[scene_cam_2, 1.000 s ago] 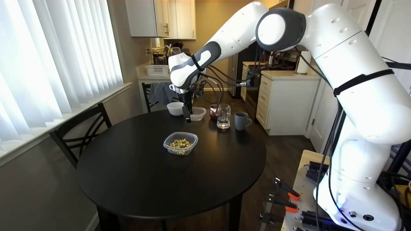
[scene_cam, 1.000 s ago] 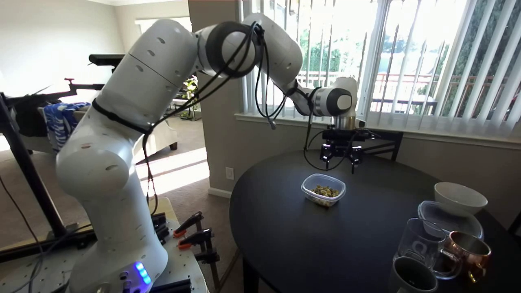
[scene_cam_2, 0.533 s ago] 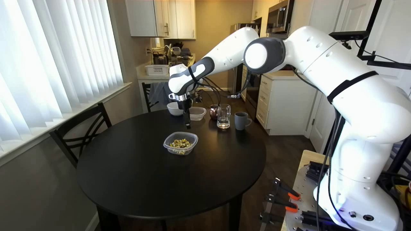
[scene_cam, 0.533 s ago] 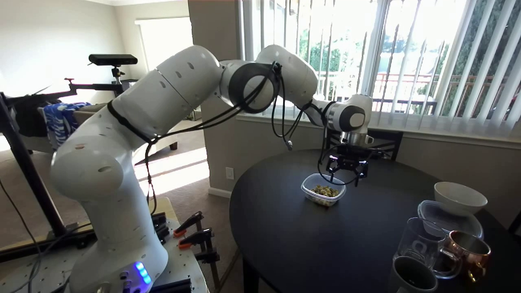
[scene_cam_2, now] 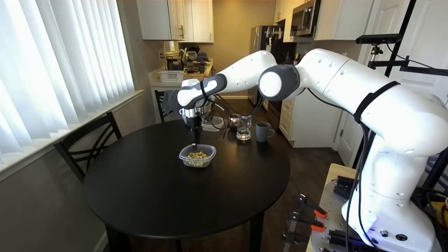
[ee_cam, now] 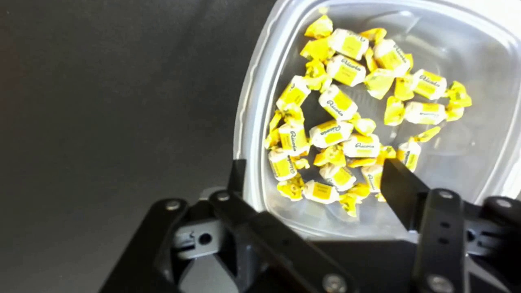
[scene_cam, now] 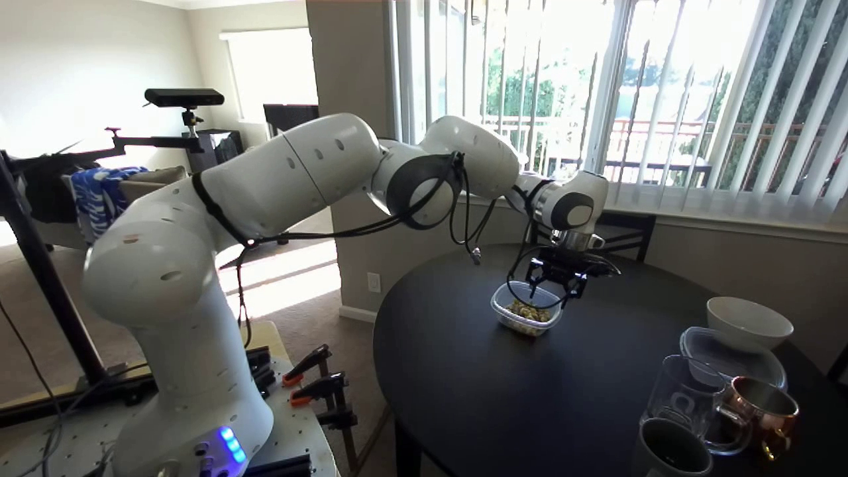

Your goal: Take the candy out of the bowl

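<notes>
The clear plastic bowl (scene_cam: 515,324) stands upright on the dark round table; it also shows in an exterior view (scene_cam_2: 212,152) and in the wrist view (ee_cam: 253,122). Several yellow-and-white wrapped candies (ee_cam: 338,101) lie inside it, also visible in both exterior views (scene_cam_2: 198,154) (scene_cam: 528,311). My gripper (scene_cam: 548,297) is open and empty, tilted, over the bowl's far edge (scene_cam_2: 195,145). In the wrist view the gripper (ee_cam: 315,162) has its left finger over the rim and its right finger over the candies. I cannot tell whether a finger touches the rim.
A white round bowl (scene_cam: 748,319), a clear container (scene_cam_2: 214,125), a glass mug (scene_cam_2: 243,129), a copper mug (scene_cam: 768,414) and a grey mug (scene_cam_2: 262,133) stand grouped on the table (scene_cam: 464,397). A dark chair (scene_cam_2: 92,152) is by the window.
My arm has lowered and reached out, bringing the open gripper down from above the table to the bowl's far edge and tilting it. The bowl has shifted only very slightly.
</notes>
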